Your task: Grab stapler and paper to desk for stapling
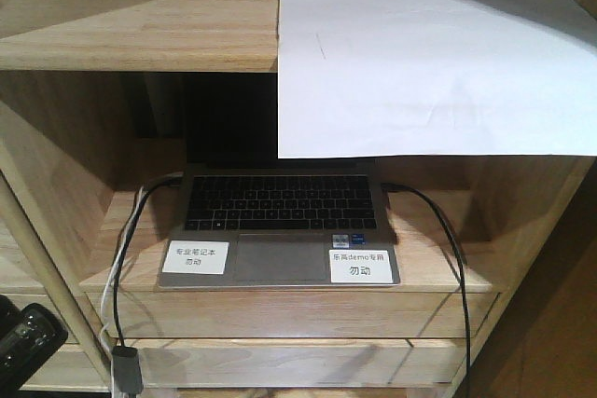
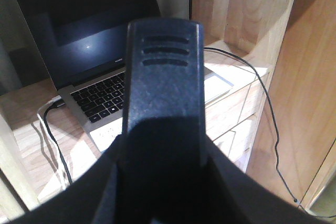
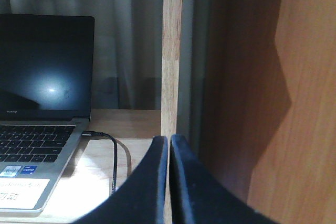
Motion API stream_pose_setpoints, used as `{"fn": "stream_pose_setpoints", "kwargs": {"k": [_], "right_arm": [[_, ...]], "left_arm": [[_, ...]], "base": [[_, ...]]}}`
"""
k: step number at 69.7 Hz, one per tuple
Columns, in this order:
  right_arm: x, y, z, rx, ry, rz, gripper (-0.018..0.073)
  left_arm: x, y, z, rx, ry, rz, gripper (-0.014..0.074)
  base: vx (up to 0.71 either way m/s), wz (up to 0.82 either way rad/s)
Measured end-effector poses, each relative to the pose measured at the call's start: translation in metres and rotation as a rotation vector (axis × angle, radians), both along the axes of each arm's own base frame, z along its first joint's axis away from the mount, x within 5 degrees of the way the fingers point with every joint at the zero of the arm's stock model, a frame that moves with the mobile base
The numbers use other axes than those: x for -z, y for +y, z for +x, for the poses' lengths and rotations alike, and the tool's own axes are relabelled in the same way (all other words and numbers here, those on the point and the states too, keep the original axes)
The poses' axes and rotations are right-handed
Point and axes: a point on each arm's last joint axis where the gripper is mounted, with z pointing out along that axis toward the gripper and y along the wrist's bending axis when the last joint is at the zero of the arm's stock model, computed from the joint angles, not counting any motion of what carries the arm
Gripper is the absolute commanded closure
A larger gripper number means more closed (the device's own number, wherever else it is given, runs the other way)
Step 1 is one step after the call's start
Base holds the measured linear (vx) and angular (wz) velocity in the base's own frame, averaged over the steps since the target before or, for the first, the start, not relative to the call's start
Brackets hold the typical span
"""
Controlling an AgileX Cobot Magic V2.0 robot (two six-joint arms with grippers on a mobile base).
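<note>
The black stapler point(image 2: 163, 77) stands up between the fingers of my left gripper point(image 2: 164, 153), which is shut on it. Its ribbed top fills the middle of the left wrist view. The white paper point(image 1: 429, 72) lies on the upper shelf board at the right and juts out over its front edge, covering part of the compartment below. My right gripper point(image 3: 169, 148) is shut with nothing visible between its fingers, and sits in front of a wooden upright point(image 3: 171, 51) of the shelf unit. No gripper touches the paper. The desk is out of view.
An open laptop point(image 1: 280, 202) with two white labels sits in the shelf compartment point(image 1: 103, 267). Black cables point(image 1: 452, 240) run from both of its sides and hang down over the shelf front. A brown side panel point(image 3: 294, 103) stands at the right. A black arm part point(image 1: 23, 347) shows at the bottom left.
</note>
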Motion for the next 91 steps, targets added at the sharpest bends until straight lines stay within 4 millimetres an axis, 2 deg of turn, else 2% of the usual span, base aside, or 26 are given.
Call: {"fn": "stream_pose_setpoints", "kwargs": {"k": [23, 29, 42, 63, 66, 74, 82, 91], "right_arm": [[0.0, 0.0, 0.0, 0.0, 0.0, 0.002, 0.0568], [-0.001, 0.0, 0.0, -0.001, -0.018, 0.064, 0.0568], [-0.008, 0.001, 0.0, -0.019, -0.099, 0.414, 0.0568], [-0.008, 0.001, 0.0, -0.031, -0.108, 0.926, 0.0546], [-0.008, 0.001, 0.0, -0.033, -0.109, 0.999, 0.0509], [-0.012, 0.002, -0.001, -0.069, -0.141, 1.063, 0.0382], [-0.018, 0.004, -0.001, -0.13, -0.185, 1.11, 0.0176], [-0.024, 0.009, 0.004, -0.205, -0.192, 1.13, 0.001]], "left_arm": [[0.0, 0.0, 0.0, 0.0, 0.0, 0.0, 0.0603], [0.0, 0.0, 0.0, 0.0, 0.0, 0.0, 0.0603], [0.0, 0.0, 0.0, 0.0, 0.0, 0.0, 0.0603], [0.0, 0.0, 0.0, 0.0, 0.0, 0.0, 0.0603], [0.0, 0.0, 0.0, 0.0, 0.0, 0.0, 0.0603], [0.0, 0.0, 0.0, 0.0, 0.0, 0.0, 0.0603], [0.0, 0.0, 0.0, 0.0, 0.0, 0.0, 0.0603], [0.0, 0.0, 0.0, 0.0, 0.0, 0.0, 0.0603]], "base": [[0.0, 0.0], [0.0, 0.0], [0.0, 0.0], [0.0, 0.0], [0.0, 0.0], [0.0, 0.0], [0.0, 0.0], [0.0, 0.0]]}}
